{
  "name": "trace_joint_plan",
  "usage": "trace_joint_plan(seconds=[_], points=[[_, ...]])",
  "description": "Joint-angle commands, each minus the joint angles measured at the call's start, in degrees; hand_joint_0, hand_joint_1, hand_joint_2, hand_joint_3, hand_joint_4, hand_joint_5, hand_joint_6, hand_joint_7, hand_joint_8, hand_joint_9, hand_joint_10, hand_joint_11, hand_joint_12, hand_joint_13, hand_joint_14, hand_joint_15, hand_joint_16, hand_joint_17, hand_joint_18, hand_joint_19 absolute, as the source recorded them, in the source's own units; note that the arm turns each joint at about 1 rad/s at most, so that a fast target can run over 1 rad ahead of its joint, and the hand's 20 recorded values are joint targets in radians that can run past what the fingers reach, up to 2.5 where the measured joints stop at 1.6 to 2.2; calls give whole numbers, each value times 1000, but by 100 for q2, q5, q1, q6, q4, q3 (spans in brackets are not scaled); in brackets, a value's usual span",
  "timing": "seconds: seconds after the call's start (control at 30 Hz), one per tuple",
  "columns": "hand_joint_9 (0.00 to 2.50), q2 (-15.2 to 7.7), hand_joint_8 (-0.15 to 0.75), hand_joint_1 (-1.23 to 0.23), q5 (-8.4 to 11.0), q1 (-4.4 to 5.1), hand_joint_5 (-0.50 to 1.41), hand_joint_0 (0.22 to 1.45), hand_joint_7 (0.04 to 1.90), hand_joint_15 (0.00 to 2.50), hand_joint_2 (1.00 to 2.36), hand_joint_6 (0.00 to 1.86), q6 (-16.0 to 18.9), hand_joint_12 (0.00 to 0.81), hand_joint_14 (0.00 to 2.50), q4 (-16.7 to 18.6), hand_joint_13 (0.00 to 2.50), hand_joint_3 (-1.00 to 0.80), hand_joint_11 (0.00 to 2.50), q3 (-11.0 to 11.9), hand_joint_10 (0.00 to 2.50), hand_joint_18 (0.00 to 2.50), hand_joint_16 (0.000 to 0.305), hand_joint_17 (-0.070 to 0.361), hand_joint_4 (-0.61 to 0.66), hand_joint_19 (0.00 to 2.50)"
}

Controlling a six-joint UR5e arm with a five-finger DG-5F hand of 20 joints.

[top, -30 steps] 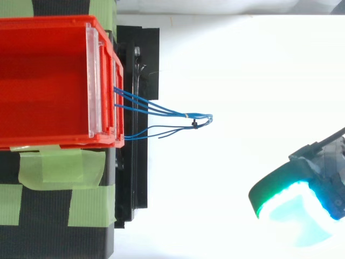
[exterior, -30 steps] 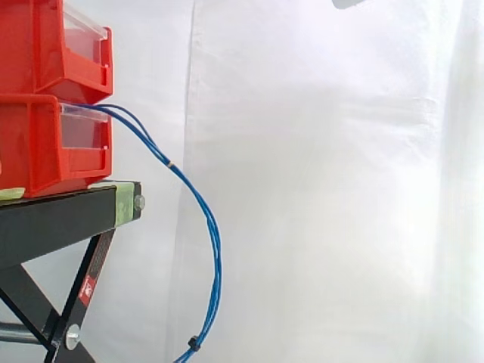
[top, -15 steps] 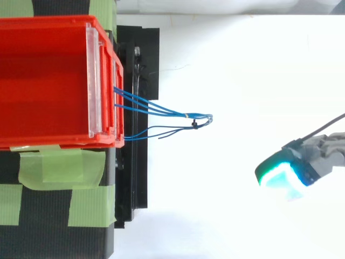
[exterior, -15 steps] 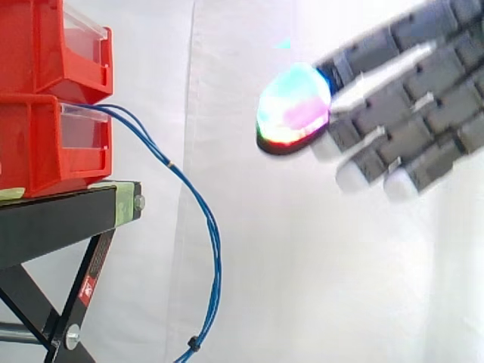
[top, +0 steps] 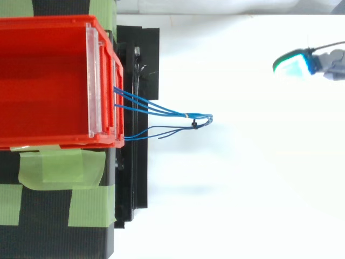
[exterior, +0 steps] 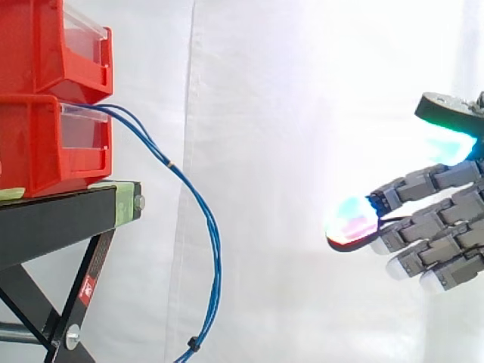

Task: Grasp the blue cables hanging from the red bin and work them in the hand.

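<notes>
Thin blue cables (exterior: 203,215) come out of the lower red bin (exterior: 45,144) and hang in a long loop down past the black stand (exterior: 60,215); a small black tie binds them near the bottom. From above, the blue cables (top: 172,114) stretch right from the red bin (top: 48,81). My hand (exterior: 431,242) is at the right edge in the side view, well to the right of the cables and apart from them. Its fingers point left, nearly straight, with the thumb raised above them, and it holds nothing. A glowing fingertip (top: 294,62) is at the upper right in the top view.
A second red bin (exterior: 57,45) is stacked on the lower one. Green tape (top: 59,167) holds the bins to the black stand. A white curtain (exterior: 302,113) hangs behind everything.
The hand has come into the side view and dropped lower, drawing back to the right. In the top view its glowing tip went from lower right to upper right. The cables have not moved.
</notes>
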Motion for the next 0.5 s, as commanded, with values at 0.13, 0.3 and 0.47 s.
trace_joint_plan(seconds=[0.13, 0.3, 0.47], points=[[0, -7, 264, -429, 1612, 102, -358, 753, 666, 206, 1000, 5, -36, 349, 5, 2772, 0, -1000, 69, -428, 1, 0, 61, 138, 168, 355], [0, -227, 266, -431, 1911, 181, -353, 754, 674, 204, 1000, 6, -27, 350, 5, 3176, 0, -1000, 82, -428, 0, 0, 62, 139, 171, 362], [11, -974, 272, -432, 1973, 260, -341, 754, 679, 206, 1000, 6, 324, 352, 6, 4152, 0, -1000, 101, -376, 2, 0, 62, 139, 179, 368]])
